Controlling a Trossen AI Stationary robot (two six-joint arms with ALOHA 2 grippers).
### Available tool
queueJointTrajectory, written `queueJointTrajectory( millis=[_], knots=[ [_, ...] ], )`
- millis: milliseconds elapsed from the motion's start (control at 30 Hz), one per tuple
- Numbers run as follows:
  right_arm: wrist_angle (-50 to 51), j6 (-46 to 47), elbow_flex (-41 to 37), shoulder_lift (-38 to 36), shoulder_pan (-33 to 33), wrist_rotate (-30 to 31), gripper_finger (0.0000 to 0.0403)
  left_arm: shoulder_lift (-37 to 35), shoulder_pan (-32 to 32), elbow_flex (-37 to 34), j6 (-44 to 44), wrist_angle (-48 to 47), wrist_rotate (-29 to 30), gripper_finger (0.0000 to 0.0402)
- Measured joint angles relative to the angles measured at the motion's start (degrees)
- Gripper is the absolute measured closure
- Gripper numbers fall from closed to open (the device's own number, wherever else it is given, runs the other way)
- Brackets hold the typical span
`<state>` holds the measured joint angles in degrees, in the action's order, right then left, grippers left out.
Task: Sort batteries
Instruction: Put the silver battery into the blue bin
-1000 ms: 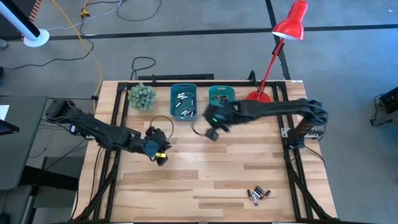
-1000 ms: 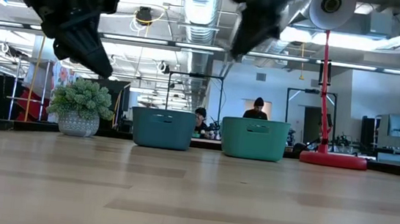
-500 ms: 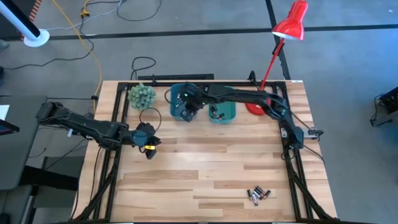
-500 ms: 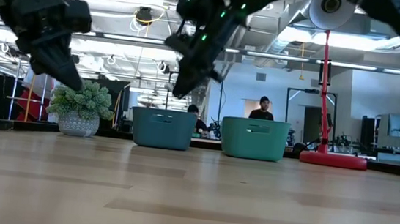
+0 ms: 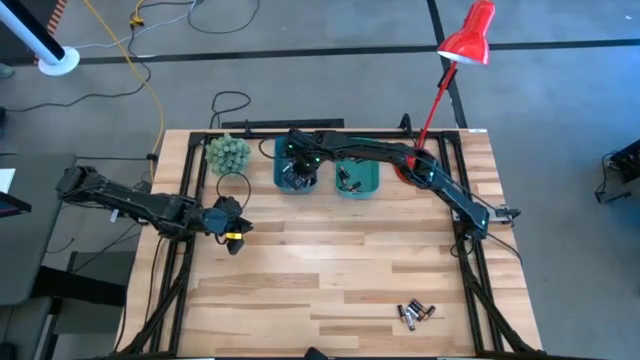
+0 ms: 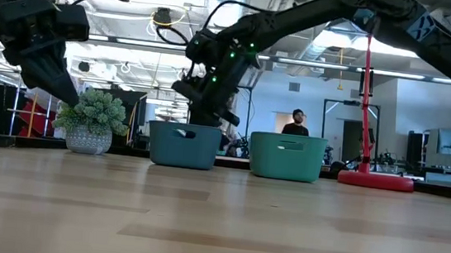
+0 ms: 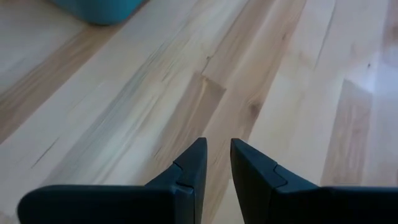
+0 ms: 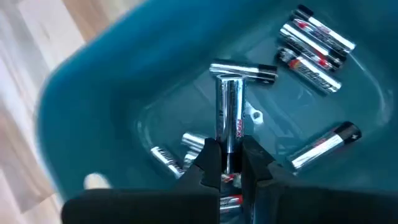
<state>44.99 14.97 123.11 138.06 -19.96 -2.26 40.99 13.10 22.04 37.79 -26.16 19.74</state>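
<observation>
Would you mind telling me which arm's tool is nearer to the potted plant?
The left. The left tool hangs just in front of the potted plant, near the table's left edge. The right tool is over the blue bin beside the plant.

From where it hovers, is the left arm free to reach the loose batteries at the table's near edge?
Probably yes: the left gripper holds nothing, and bare table lies between it and the loose batteries; the right gripper is over the blue bin.

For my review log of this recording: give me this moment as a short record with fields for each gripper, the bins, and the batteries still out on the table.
right gripper: over the blue bin, shut on a silver battery
left gripper: above bare table at the left side, jaws slightly apart, holding nothing
green bin: beside the blue one, batteries inside
loose batteries: small cluster near the table's front edge
</observation>
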Motion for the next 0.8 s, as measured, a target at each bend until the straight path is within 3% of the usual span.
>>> queueJointTrajectory(
  millis=[800],
  knots=[
    [3.0, -1.9, 0.0, 0.1, -0.9, 0.1, 0.0316, -0.6, 0.0, 0.0, 0.9, -1.9, 0.1, 0.0336]
  ],
)
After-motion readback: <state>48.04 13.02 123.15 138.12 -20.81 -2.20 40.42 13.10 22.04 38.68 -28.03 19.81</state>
